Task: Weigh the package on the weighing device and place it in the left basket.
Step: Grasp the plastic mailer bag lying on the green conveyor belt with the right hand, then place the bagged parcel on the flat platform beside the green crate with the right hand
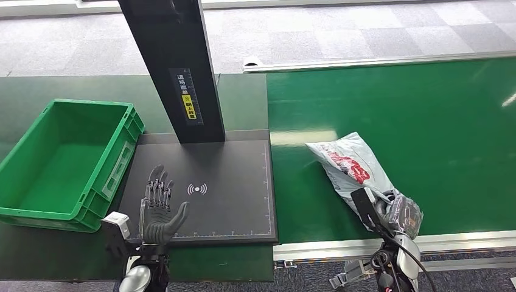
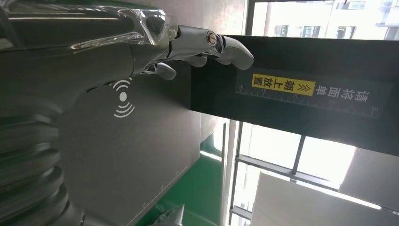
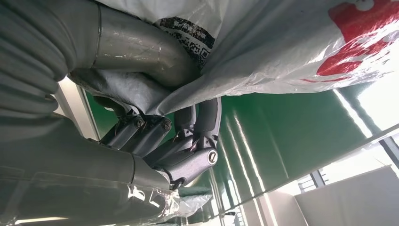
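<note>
From the head view, the package (image 1: 350, 161), a soft grey-white plastic mailer bag with red print, lies on the green conveyor belt (image 1: 426, 121) to the right of the black weighing device (image 1: 207, 182). The right robot hand (image 1: 398, 213) is at the bag's near end, fingers wrapped into the crumpled plastic. The left robot hand (image 1: 159, 207) hovers open over the scale's platform, palm up, holding nothing, just beside the empty green basket (image 1: 36, 210) at the far left.

In the left wrist view, the left hand's fingers (image 2: 226, 47) stretch out apart above the platform, near its white wireless symbol (image 2: 123, 97) and the black post (image 2: 306, 94) with its yellow label.

The right wrist view shows the right hand's fingers (image 3: 202, 141) beneath the bag and the thumb (image 3: 136, 47) pressed on top, pinching a fold of film. The bag looks light, limp and slippery; I reckon it will sag and swing, so a bunched handful near the contents would hold better than loose film.
</note>
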Robot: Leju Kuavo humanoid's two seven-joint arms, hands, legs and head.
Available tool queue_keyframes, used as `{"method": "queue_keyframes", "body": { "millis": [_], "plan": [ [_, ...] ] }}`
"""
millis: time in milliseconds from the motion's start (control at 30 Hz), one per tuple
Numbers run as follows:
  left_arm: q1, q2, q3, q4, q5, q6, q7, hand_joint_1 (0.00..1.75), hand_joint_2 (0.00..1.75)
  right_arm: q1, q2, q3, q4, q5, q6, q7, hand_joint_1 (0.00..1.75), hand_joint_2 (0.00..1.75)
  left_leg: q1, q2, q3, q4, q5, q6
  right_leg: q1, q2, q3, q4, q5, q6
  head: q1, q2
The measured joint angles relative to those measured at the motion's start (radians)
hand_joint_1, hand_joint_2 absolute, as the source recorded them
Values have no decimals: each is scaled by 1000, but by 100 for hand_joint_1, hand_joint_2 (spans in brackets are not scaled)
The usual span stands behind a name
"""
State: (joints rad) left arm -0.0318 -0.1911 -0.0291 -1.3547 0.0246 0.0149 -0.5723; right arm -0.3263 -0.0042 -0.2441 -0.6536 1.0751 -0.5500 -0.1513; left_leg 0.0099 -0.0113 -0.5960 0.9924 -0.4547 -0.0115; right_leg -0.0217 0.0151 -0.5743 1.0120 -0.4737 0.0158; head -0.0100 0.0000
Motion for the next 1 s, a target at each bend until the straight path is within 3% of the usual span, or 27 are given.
{"method": "queue_keyframes", "body": {
  "millis": [167,333,433,500,733,1000],
  "plan": [
    [4,0,1,0,-7,1,-9,0,175,19,14,7,-79,-78,1,-74,175,175,0,0,0,0,0,0,0,0,0,0,0,0,0,0],
    [9,5,5,-10,-17,23,-35,0,175,103,47,86,-385,-186,44,-147,175,175,0,0,-2,0,0,0,0,0,-1,0,0,0,0,0],
    [7,11,24,-43,-43,70,-68,0,175,115,56,199,-589,-275,156,-198,175,175,0,3,-4,-1,0,0,1,2,-3,1,1,-1,0,0],
    [-6,18,52,-80,-62,95,-75,0,175,63,67,305,-667,-322,249,-191,175,175,0,8,-3,-1,1,-1,1,6,-5,2,2,-3,0,0],
    [-40,31,158,-186,-88,95,-58,0,175,-130,105,607,-706,-456,362,-163,175,175,2,4,-3,-1,5,-2,3,3,-5,2,4,-4,0,0],
    [-54,41,221,-220,-88,108,-65,0,175,-208,165,774,-647,-499,422,-149,175,175,2,3,-4,-1,5,-2,3,2,-5,2,4,-4,0,0]
  ]
}}
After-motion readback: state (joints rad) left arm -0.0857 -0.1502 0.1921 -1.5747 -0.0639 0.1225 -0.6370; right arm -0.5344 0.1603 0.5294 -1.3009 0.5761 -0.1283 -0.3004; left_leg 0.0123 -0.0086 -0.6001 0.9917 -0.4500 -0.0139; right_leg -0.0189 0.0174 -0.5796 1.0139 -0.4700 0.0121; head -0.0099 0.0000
